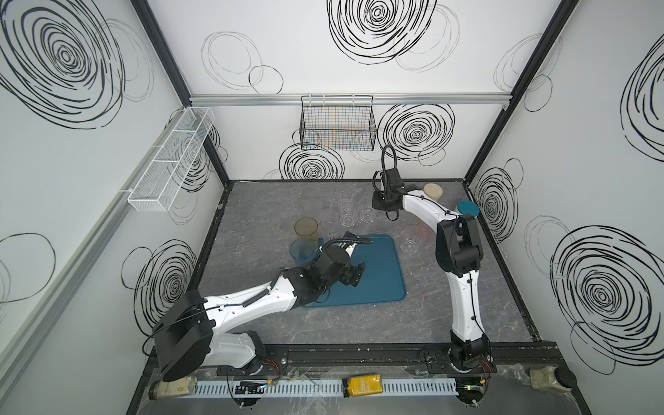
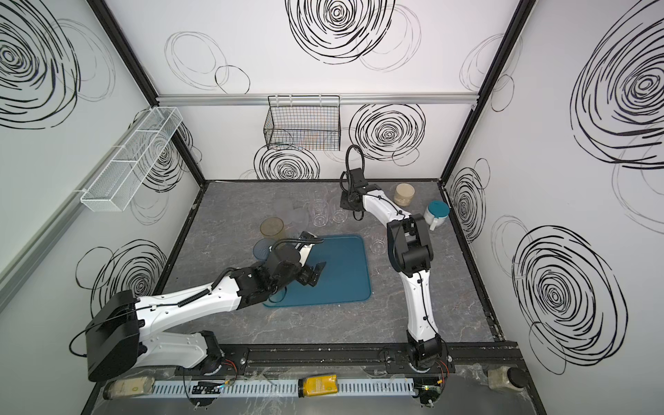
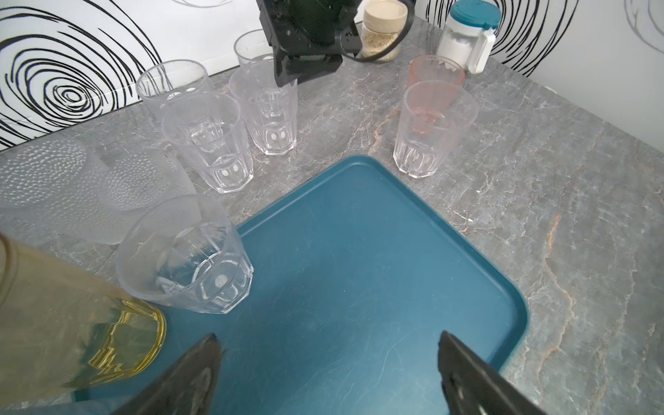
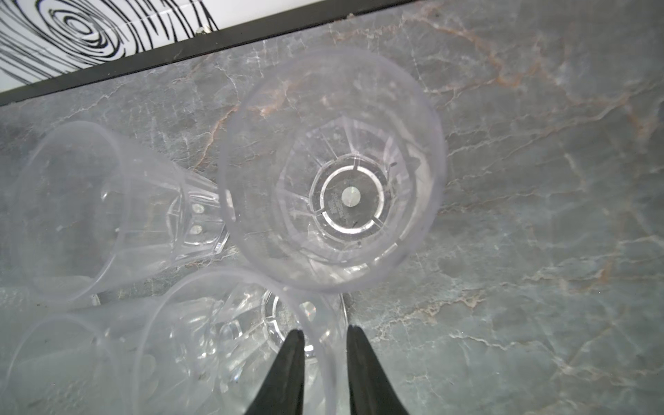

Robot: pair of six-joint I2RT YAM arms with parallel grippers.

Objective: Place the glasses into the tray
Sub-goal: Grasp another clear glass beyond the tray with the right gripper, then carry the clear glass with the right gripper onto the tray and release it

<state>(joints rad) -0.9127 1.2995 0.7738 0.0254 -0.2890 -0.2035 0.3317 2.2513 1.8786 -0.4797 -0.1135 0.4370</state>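
Just behind the tray (image 3: 359, 269), the right gripper (image 4: 325, 337) straddles the rim of a clear tumbler (image 4: 230, 323) standing on the grey table (image 4: 539, 215).
One finger sits inside its wall, one outside, drawn narrow; whether they pinch it cannot be told. The left gripper (image 3: 327, 345) hangs spread wide and empty above the tray.

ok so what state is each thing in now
dark teal rectangular tray: flat on the grey marbled table
left pincer: open, empty, over the tray
right pincer: astride the rim of a clear faceted tumbler, nearly closed, grip unclear
clear faceted tumbler at the tray corner: upright
see-through pink tumbler: upright, off the tray
white handled cup with teal lid: lidded
squat beige-capped jar: capped
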